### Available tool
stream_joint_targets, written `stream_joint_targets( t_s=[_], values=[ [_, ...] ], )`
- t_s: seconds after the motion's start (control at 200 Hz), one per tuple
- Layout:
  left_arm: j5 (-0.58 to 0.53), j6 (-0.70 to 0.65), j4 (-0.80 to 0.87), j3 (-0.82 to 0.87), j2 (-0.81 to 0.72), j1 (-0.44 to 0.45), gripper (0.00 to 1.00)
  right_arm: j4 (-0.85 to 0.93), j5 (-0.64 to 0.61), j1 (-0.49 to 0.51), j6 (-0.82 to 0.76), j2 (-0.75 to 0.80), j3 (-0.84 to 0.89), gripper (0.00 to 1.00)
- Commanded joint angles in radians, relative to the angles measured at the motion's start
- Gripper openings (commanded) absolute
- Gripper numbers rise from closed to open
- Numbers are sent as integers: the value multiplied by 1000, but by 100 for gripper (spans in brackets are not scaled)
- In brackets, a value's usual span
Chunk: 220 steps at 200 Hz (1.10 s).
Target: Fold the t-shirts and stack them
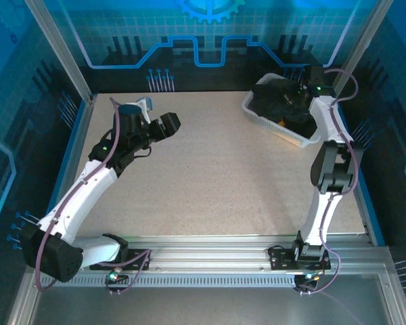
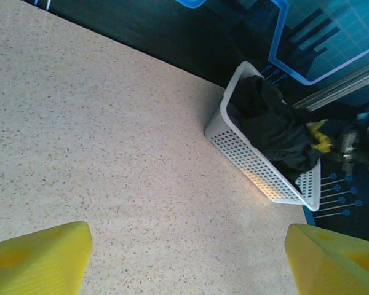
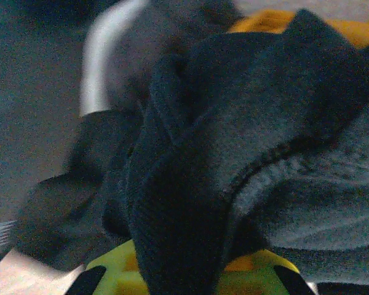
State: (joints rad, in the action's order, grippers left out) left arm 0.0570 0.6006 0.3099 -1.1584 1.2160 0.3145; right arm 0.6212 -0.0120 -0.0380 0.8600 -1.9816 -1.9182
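Top camera overlooks the whole table; left wrist faces the far-right basket (shared overhead); right wrist nearly touches t-shirts.

One white basket, two arms, perhaps three heaped t-shirts.

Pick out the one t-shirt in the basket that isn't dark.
The orange-yellow cloth t-shirt, peeking from under the dark cloth shirts in the white lattice plastic basket.

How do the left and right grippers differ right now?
The left gripper is open and empty; the right gripper is shut on a dark shirt. The left gripper hangs over bare table; the right gripper is above the white basket. Both have yellow fingers.
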Motion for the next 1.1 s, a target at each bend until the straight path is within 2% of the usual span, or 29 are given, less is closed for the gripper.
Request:
stream_joint_targets(
  t_s=[0.0,0.255,0.41,0.52,0.665,0.745,0.765,0.82,0.825,0.835,0.855,0.945,1.035,1.095],
  values=[
    [-29,-4,10,26,-1,5,83,-142,-67,86,-24,217,-48,0],
    [-41,18,-1,23,55,5,83,-132,-57,161,-118,232,-441,0],
    [-118,16,55,-2,60,3,85,-103,-74,291,-192,210,-604,0],
    [-180,6,113,-32,51,-7,86,-77,-76,416,-198,213,-566,0],
    [-249,0,182,-53,14,-41,87,-138,-97,632,-247,245,-341,0],
    [-289,17,235,-64,-11,-66,89,-89,-137,718,-317,224,-256,0],
    [-310,23,257,-69,-17,-70,89,-59,-132,730,-326,209,-246,6],
    [-369,41,314,-79,-36,-79,89,31,-67,742,-340,158,-230,31],
    [-375,42,317,-79,-39,-79,89,31,-67,742,-340,158,-230,31],
    [-381,43,324,-78,-43,-81,89,50,-37,741,-346,142,-224,39],
    [-391,45,335,-77,-51,-84,89,80,0,742,-351,122,-222,45],
    [-402,42,350,-57,-88,-91,89,188,48,742,-373,86,-187,55],
    [-390,48,378,-30,-106,-92,89,88,34,735,-380,190,15,71],
    [-376,62,397,-9,-108,-94,89,37,35,701,-340,257,148,75]
  ],
)
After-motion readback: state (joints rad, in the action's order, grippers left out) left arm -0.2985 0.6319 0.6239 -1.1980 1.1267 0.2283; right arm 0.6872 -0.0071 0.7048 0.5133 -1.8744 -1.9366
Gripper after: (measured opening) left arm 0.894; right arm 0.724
